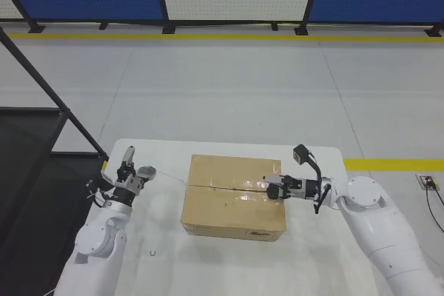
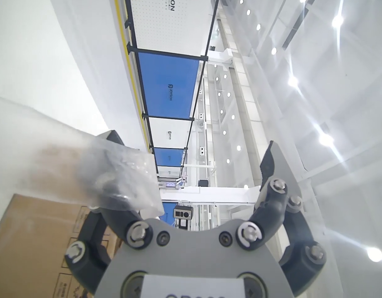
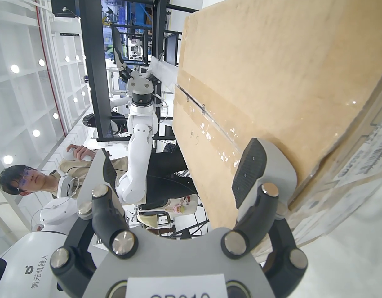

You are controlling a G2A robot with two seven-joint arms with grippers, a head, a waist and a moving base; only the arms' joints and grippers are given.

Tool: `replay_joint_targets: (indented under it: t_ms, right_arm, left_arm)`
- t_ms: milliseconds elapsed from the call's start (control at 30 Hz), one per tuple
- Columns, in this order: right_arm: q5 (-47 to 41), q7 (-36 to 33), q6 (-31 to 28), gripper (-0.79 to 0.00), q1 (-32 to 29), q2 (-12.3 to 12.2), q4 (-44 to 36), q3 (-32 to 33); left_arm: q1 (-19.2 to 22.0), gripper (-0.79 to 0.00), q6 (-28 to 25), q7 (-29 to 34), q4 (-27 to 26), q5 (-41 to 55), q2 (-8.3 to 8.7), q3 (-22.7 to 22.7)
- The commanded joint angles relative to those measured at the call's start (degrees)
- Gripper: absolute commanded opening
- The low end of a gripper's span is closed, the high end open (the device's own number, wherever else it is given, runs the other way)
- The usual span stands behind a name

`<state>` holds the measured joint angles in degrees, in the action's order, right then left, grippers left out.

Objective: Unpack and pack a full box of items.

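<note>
On white table (image 1: 157,226), centre: closed brown cardboard box (image 1: 233,198), top seam taped.
Right gripper (image 1: 269,186) over box top near the seam, jaws wide; left gripper (image 1: 138,166) beside box, pointing upward, jaws wide, clear plastic strip (image 2: 122,169) clinging to one finger.

light: bright | source: ceiling lamps (image 2: 326,139) flaring | glare: tape (image 3: 215,128) on box (image 3: 271,63) | edges bowed

Box (image 1: 233,196) mid-table (image 1: 163,229); left gripper (image 1: 138,166) beside its left side, right gripper (image 1: 270,187) over its top
</note>
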<state>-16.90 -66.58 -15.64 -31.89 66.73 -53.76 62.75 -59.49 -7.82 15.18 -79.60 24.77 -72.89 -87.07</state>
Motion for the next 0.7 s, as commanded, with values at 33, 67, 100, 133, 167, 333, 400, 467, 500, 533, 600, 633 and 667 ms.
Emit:
replay_joint_targets:
  t_ms: [33,67,100,133,167,333,400,467,500,533,600,633,667]
  right_arm:
    - [0.1,0.8,0.4,0.0,0.4,0.1,0.7,-0.2]
    - [0.1,0.9,0.5,0.0,0.5,0.1,0.8,-0.3]
    - [0.1,1.2,0.6,0.0,0.6,0.2,0.9,-0.4]
    - [0.1,1.4,0.7,0.0,0.7,0.2,1.1,-0.4]
    - [0.1,1.5,0.7,0.0,0.8,0.2,1.1,-0.5]
    - [-0.2,1.4,0.6,0.0,1.0,0.2,1.5,-0.4]
    - [-0.1,1.5,0.5,0.0,1.0,0.2,1.7,-0.3]
    - [-0.2,1.7,0.6,0.0,1.1,0.2,1.9,-0.4]
    - [-0.2,1.8,0.7,0.0,1.1,0.2,2.1,-0.4]
    - [0.0,2.4,1.0,0.0,1.2,0.2,2.3,-0.4]
    - [0.0,2.6,1.2,0.0,1.4,0.3,2.5,-0.5]
    - [-0.1,2.5,1.2,0.0,1.4,0.3,2.6,-0.5]
    - [-0.1,2.5,1.1,0.0,1.5,0.3,2.7,-0.4]
  left_arm:
    - [-1.4,0.0,-0.2,-0.1,-4.1,-0.9,0.09,-0.2]
    - [-1.7,0.0,-0.2,-0.2,-4.8,-1.2,0.09,-0.2]
    - [-2.0,0.0,-0.2,-0.3,-5.9,-1.4,0.1,-0.2]
    - [-2.5,0.0,-0.2,-0.6,-7.4,-2.1,0.11,-0.1]
    - [-2.7,0.0,-0.2,-0.6,-8.1,-2.4,0.11,0.0]
    - [-3.8,0.0,0.3,-1.0,-12.8,-4.1,0.13,0.5]
    - [-4.0,0.0,0.5,-1.2,-13.9,-5.1,0.13,0.8]
    - [-4.0,0.0,0.9,-1.6,-15.1,-5.9,0.1,1.3]
    - [-4.0,0.0,1.3,-1.8,-15.7,-6.4,0.08,1.6]
    - [-3.9,0.0,1.6,-1.8,-16.3,-7.0,0.06,2.0]
    - [-3.8,0.0,2.5,-2.3,-17.5,-8.5,-0.01,3.0]
    - [-3.7,0.0,2.9,-2.4,-17.8,-8.9,-0.04,3.4]
    - [-3.6,0.0,3.3,-2.5,-18.3,-9.8,-0.06,3.9]
